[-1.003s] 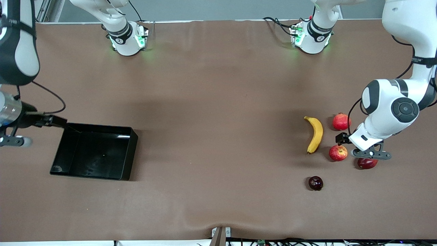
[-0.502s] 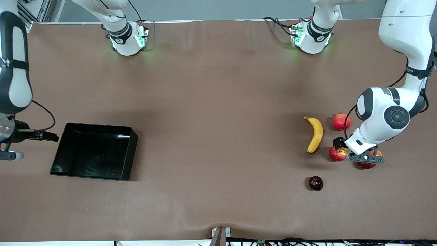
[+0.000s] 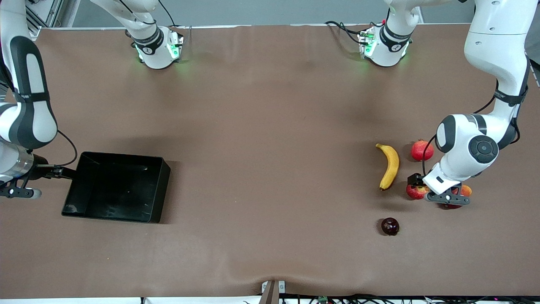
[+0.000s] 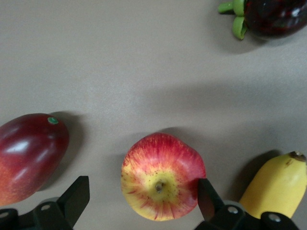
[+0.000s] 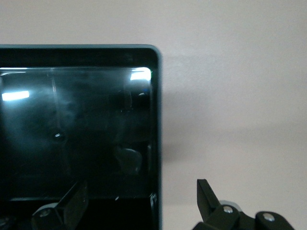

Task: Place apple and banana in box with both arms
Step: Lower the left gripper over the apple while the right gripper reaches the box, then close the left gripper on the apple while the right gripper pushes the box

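only green sticker dot (image 4: 53, 120) on mango (image 4: 29, 153); unreadable.

Front cam sits high, facing both arm bases, whole table in shot. Left wrist cam looks down close on the apple (image 4: 162, 177), which front cam also catches, partly hidden. Right wrist cam, probably low, shares the box (image 5: 156, 120) corner.
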